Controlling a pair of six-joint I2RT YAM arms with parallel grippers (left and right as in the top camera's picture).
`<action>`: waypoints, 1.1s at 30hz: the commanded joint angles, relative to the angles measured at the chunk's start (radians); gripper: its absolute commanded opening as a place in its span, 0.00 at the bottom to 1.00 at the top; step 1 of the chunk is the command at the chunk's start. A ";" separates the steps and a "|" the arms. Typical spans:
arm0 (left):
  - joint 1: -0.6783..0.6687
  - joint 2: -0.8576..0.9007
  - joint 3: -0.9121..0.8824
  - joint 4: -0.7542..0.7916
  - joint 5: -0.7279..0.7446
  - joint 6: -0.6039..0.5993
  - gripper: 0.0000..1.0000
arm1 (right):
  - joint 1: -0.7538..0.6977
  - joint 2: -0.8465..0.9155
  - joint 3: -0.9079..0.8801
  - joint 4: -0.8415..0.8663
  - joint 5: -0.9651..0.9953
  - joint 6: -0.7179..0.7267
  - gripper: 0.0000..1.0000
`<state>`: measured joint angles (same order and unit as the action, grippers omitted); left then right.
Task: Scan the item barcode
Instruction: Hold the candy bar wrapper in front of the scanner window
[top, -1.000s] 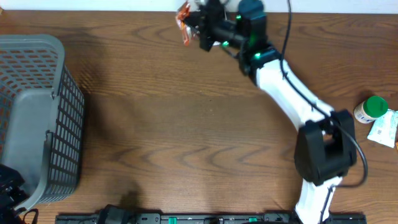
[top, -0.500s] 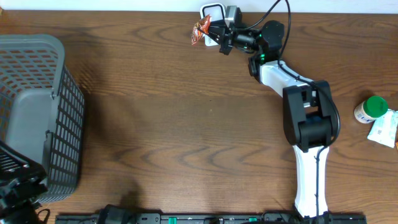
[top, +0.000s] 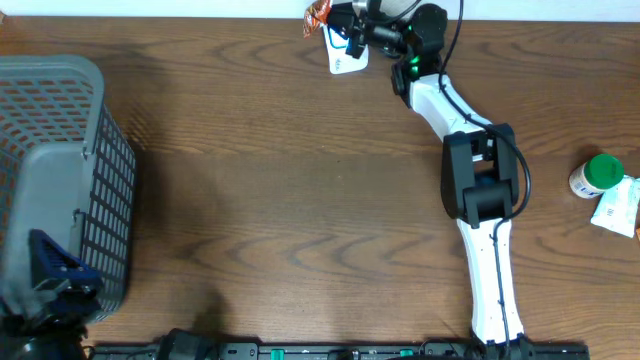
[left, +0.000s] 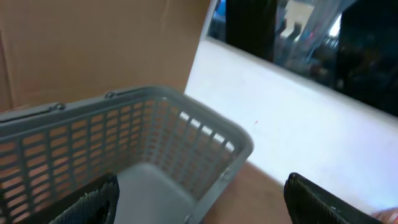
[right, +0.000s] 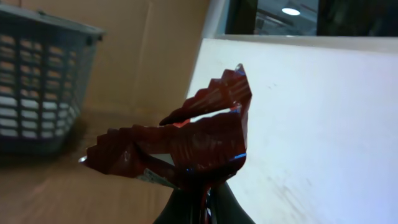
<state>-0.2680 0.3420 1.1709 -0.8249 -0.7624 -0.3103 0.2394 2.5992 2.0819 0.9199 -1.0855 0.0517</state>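
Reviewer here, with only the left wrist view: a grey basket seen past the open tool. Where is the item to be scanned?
Observer: The right tool is shut on a crumpled red wrapper, at the table's far edge.
Operator: Anything else on the table?
Observer: A green-capped bottle and a white packet, side by side near its right edge.
Operator: Where is my arm?
Observer: The left tool hangs over the grey basket's near end.
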 joint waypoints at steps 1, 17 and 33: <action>0.006 -0.006 0.002 -0.085 -0.009 0.013 0.85 | -0.006 0.048 0.043 -0.003 0.089 -0.084 0.01; 0.006 -0.006 0.002 -0.466 -0.009 0.013 0.85 | -0.056 0.058 0.043 -0.129 0.222 -0.180 0.01; 0.006 -0.006 0.002 -0.470 -0.009 0.013 0.85 | -0.059 0.143 0.042 -0.180 -0.092 -0.195 0.01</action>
<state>-0.2680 0.3420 1.1709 -1.2915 -0.7624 -0.3099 0.1825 2.6984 2.1120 0.7578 -1.0328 -0.1368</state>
